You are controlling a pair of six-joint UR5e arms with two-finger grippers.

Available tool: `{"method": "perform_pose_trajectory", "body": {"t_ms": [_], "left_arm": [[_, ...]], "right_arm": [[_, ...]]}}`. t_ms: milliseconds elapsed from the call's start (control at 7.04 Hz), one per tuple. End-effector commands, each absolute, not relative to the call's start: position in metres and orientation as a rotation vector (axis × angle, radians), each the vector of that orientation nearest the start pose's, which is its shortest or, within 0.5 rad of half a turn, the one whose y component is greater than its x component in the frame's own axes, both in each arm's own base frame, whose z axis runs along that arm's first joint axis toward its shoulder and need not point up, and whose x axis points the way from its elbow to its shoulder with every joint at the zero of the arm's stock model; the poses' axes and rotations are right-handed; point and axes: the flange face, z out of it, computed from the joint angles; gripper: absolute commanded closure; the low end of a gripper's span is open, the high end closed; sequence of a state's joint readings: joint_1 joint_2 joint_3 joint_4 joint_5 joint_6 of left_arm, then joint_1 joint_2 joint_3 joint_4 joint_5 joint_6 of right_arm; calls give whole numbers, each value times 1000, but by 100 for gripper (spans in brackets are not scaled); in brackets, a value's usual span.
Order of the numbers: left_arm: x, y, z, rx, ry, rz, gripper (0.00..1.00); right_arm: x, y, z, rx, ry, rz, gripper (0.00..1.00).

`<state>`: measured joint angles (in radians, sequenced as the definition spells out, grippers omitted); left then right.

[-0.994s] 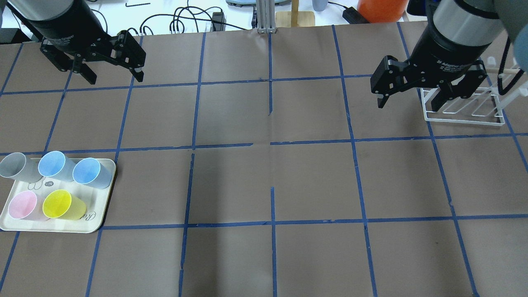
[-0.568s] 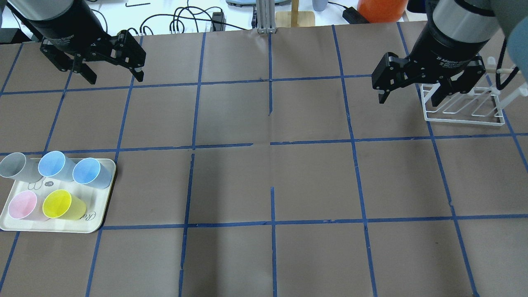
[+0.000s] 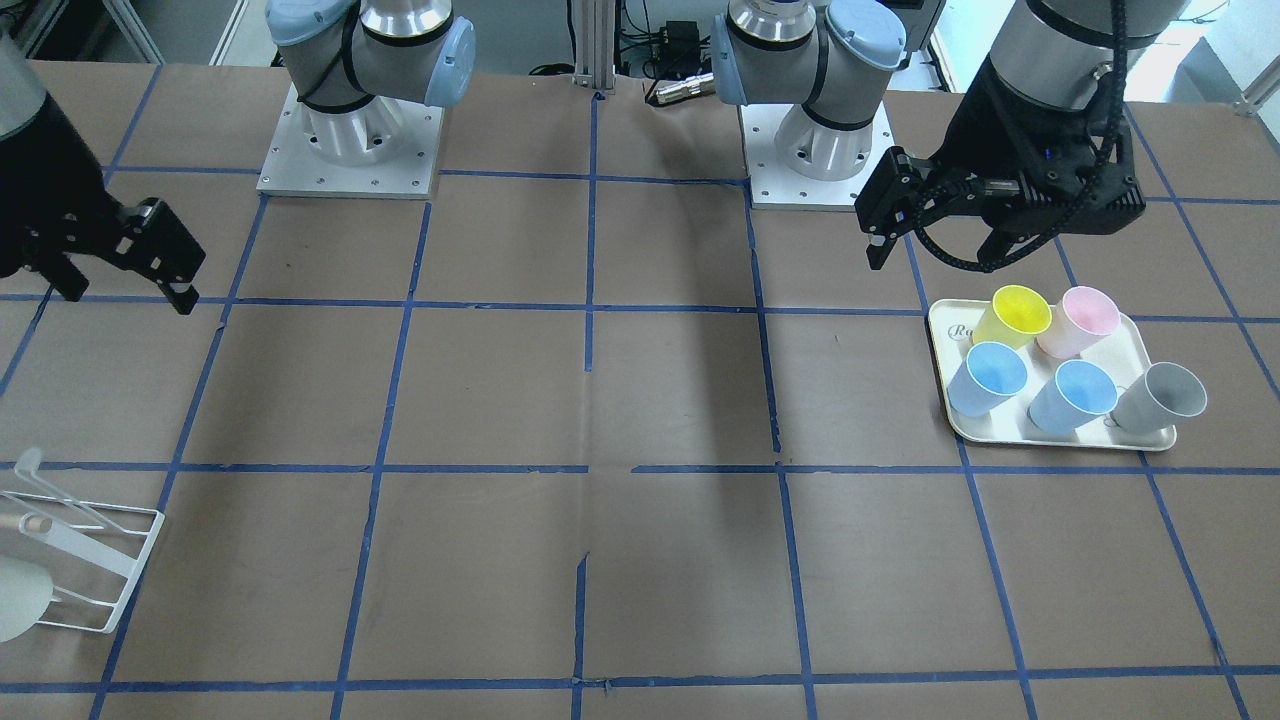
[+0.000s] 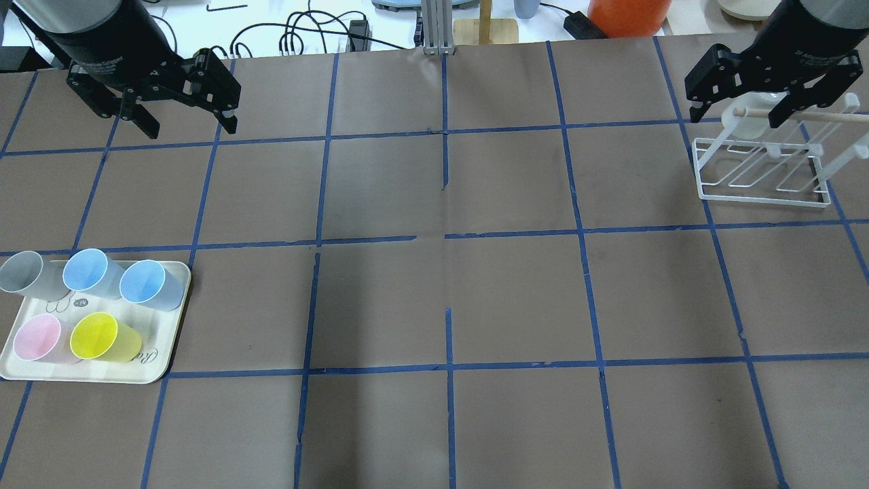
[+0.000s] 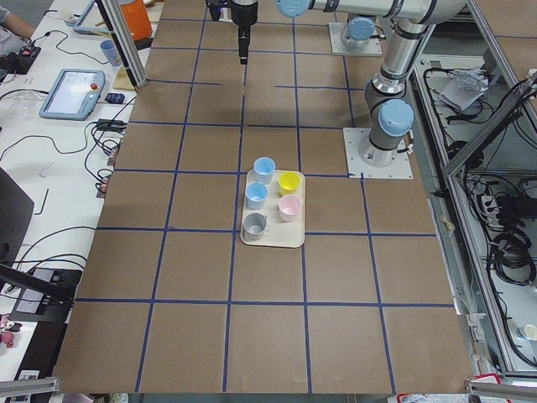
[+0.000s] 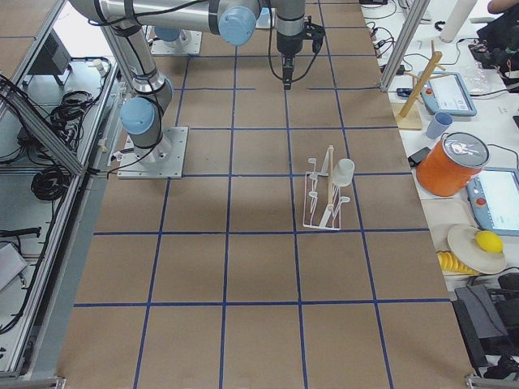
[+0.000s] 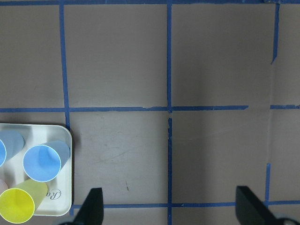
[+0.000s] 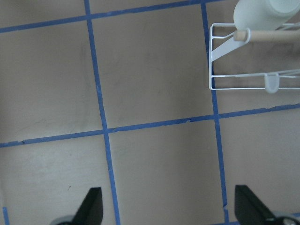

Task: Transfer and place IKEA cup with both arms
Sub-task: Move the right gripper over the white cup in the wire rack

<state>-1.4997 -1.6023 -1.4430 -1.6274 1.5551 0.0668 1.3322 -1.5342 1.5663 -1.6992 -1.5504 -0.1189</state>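
The IKEA cup, pale white, hangs on its side on a peg of the white wire rack at the far right. It also shows in the right wrist view, the exterior right view and the front-facing view. My right gripper is open and empty, high above bare table beside the rack; its fingers show in its wrist view. My left gripper is open and empty at the far left, well beyond the cream tray. The left gripper also shows in the front-facing view.
The tray holds a grey cup, two blue cups, a pink cup and a yellow cup. Beyond the table's far edge are cables, a wooden stand and an orange container.
My right gripper has moved away to the far right, uncovering the white cup on the rack. The left gripper has not moved.
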Motion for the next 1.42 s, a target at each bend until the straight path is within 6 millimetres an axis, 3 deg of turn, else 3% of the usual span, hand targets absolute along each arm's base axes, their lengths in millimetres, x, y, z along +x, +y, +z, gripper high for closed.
{"method": "perform_pose_trajectory", "body": {"t_ms": [0,142,284,568,994,1278], "left_arm": [[-99,-516,529,-7,3155,-62,0],[-99,-515,529,-7,3154,-62,0],[-99,-515,529,-7,3154,-62,0],[-99,-516,528,-7,3154,-60,0],[-98,-516,528,-9,3154,-60,0],[-99,-516,528,-4,3154,-60,0]], "right_arm": [[-22,-581,480,168,3151,-206,0],[-38,-611,480,63,3161,-222,0],[-60,-636,470,70,3152,-211,0],[-95,-667,445,-62,3157,-182,0],[-143,-682,404,-123,3161,-174,0],[-154,-695,374,-176,3160,-163,0]]}}
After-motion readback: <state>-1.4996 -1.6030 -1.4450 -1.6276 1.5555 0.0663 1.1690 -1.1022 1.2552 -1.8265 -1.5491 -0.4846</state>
